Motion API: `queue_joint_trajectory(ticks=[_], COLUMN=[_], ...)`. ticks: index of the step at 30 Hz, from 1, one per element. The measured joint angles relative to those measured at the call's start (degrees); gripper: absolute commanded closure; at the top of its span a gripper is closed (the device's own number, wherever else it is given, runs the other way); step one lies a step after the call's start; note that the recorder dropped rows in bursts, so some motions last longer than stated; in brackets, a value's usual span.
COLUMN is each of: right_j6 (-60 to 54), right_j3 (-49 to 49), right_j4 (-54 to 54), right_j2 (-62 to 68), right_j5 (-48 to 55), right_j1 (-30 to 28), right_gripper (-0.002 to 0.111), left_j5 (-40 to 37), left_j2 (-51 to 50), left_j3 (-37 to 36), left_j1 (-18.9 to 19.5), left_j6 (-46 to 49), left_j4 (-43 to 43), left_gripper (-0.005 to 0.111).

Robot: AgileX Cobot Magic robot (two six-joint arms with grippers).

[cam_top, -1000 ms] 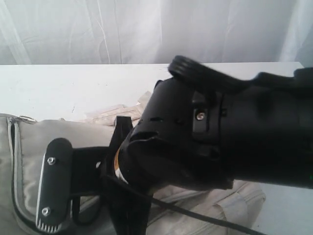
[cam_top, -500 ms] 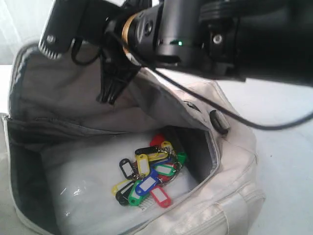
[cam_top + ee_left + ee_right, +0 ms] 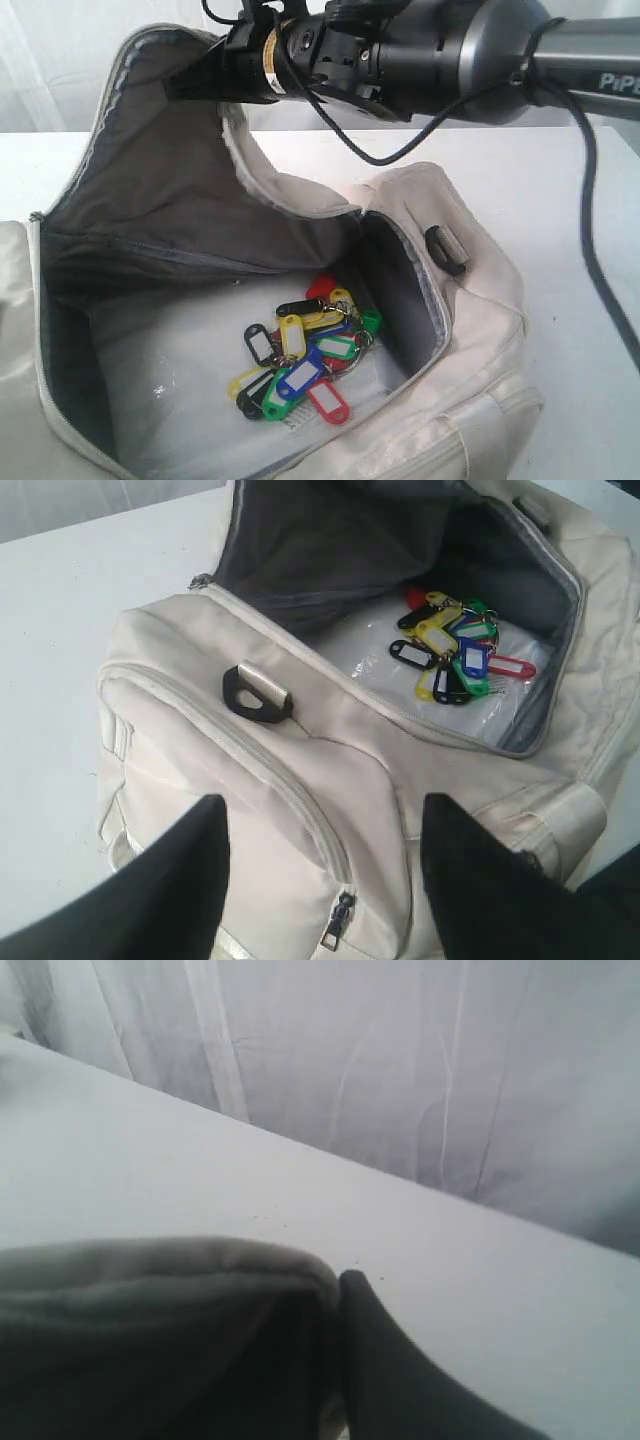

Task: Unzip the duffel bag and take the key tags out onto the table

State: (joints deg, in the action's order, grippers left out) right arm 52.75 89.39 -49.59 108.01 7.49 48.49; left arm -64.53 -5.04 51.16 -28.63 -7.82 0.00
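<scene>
The cream duffel bag [image 3: 470, 330] lies unzipped on the white table [image 3: 560, 180], its dark grey lining showing. My right gripper [image 3: 180, 87] is shut on the edge of the bag's flap [image 3: 150, 170] and holds it high above the opening; in the right wrist view the flap's edge [image 3: 170, 1270] sits pinched against a black finger [image 3: 400, 1380]. The coloured key tags [image 3: 305, 360] lie in a bunch on the bag's bottom. In the left wrist view my left gripper [image 3: 325, 802] hangs open over the bag's side [image 3: 300, 750], short of the key tags [image 3: 455, 650]. It is not seen in the exterior view.
A clear plastic packet [image 3: 170, 370] lies under the tags. A black D-ring clip [image 3: 447, 247] sits on the bag's end, another black clip [image 3: 255, 693] on its near side. The right arm's black cable [image 3: 590, 230] hangs over the table's right part. White curtain behind.
The right arm rose from low over the bag, pulling the flap up with it. The opening widened and the key tags came into view.
</scene>
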Motion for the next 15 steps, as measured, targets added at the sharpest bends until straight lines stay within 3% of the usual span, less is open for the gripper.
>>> queue_joint_trajectory(ticks=[6,15], right_j6=[3.52,7.01], right_j3=[0.23,0.30], right_j4=[11.83,15.04], right_j2=[3.66,5.24], right_j5=[-3.30,5.60], right_j1=[-0.83,-3.61], right_gripper=[0.098,0.045], left_j5=[0.00,-0.09], left_j2=[0.00,0.00], left_j3=[0.00,0.00], left_j1=[0.00,0.00], left_j6=[-0.23,-0.62], left_j4=[0.00,-1.71], left_gripper=[0.046,0.046])
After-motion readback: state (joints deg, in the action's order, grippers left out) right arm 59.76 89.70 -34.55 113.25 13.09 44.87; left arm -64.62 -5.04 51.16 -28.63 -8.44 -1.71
